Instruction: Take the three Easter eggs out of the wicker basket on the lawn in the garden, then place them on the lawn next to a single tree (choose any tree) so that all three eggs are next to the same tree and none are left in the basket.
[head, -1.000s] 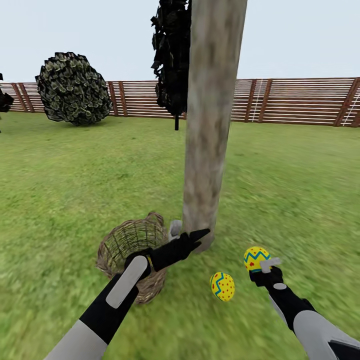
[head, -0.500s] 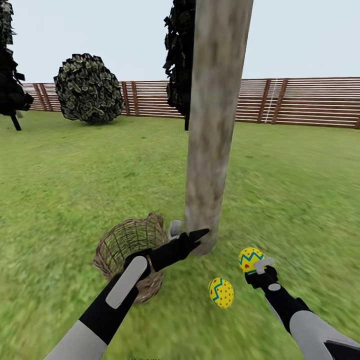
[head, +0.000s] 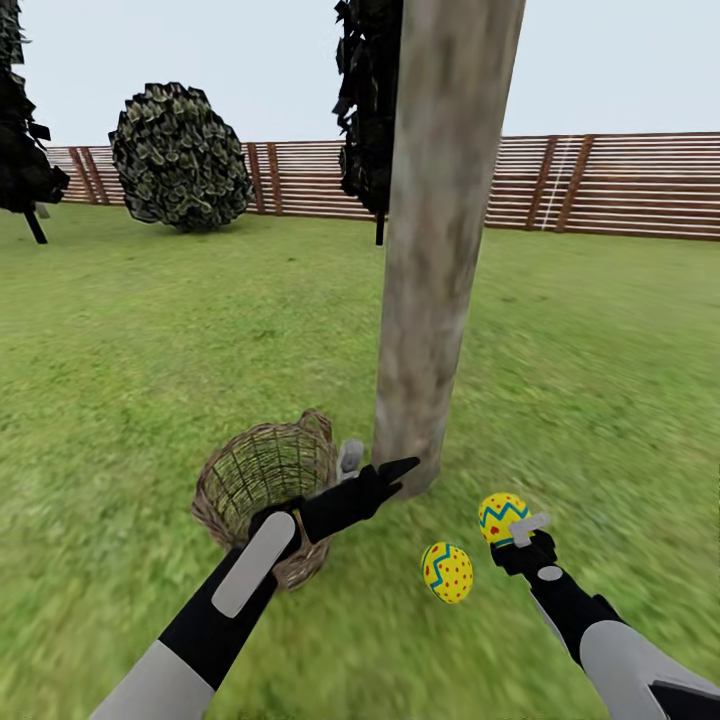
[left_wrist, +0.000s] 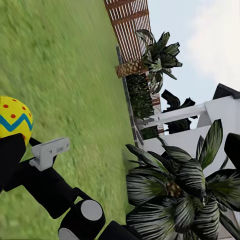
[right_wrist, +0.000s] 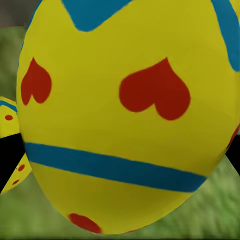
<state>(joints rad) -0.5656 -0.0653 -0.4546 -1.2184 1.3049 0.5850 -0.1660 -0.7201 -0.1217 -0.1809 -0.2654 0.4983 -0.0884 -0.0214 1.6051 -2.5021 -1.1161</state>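
Right gripper (head: 518, 527) clamped on yellow zigzag-banded Easter egg (head: 502, 516), long axis roughly upright. Left gripper (head: 385, 475): jaw state indeterminable.

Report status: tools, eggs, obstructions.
Right tool shut on egg, low beside tree. Left tool over basket rim, state unclear. Second egg on lawn. Nothing in the way.

Basket (head: 262, 480) on the lawn (head: 150, 330), just left of the tree (head: 430, 300). One egg (head: 447, 572) lies before the tree; another (head: 500, 515) to its right. Fence (head: 620, 185) behind.
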